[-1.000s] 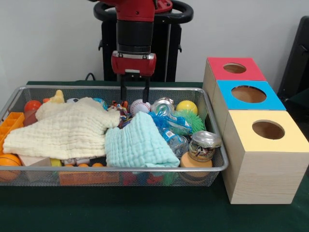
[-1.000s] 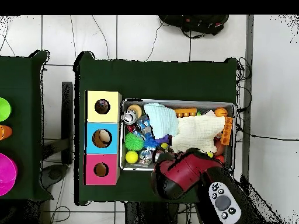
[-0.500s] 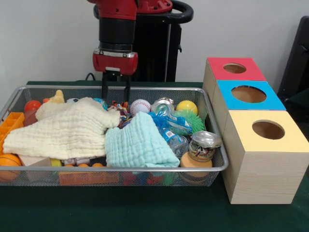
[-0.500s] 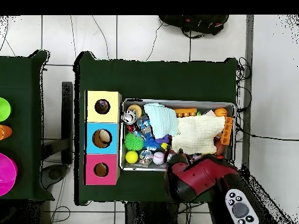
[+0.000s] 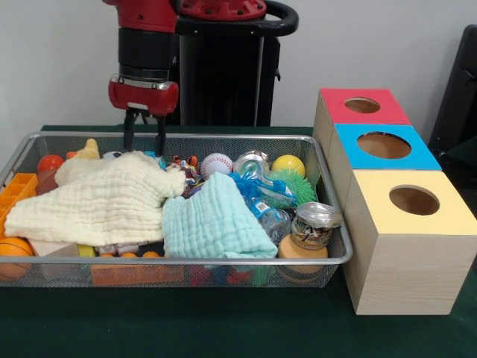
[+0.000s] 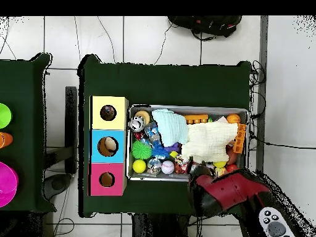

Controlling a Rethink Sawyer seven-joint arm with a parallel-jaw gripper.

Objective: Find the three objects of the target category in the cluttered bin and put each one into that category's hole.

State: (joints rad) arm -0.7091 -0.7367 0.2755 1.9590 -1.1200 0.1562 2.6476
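At the front of the wire bin (image 5: 313, 262) nothing round lies free: a light blue cloth (image 5: 212, 221) is heaped in the middle, a cream cloth (image 5: 100, 200) covers most of the left half, and a jar (image 5: 315, 224) stands on an orange lid at the right corner. An orange ball (image 5: 13, 252) pokes out at the bin's near left corner, under the edge of the cream cloth.

Which category is wanted cannot be read from the scene; if it is balls, the clearest ones lie along the back row. A white baseball (image 5: 216, 164) sits roughly mid-row, a crushed can (image 5: 251, 164) is beside it, and a yellow ball (image 5: 288, 165) lies further toward the boxes, with a green spiky ball (image 5: 292, 185) just in front of it.

The claw (image 5: 143, 133) hangs above the back rim, over the far edge of the cream cloth, its two fingers spread and holding nothing. So two of the back-row balls lie sideways from it, toward the box side, the baseball nearest and the yellow ball beyond; the move turns on travelling along the back rail rather than reaching forward. A red ball (image 5: 51, 163) sits the other way, in the back left corner, about as near as the baseball.

The three boxes stand on the desk (image 5: 223, 328) beside the bin: yellow box (image 5: 417, 246) nearest, blue box (image 5: 384, 153) behind it, red box (image 5: 361, 108) farthest.
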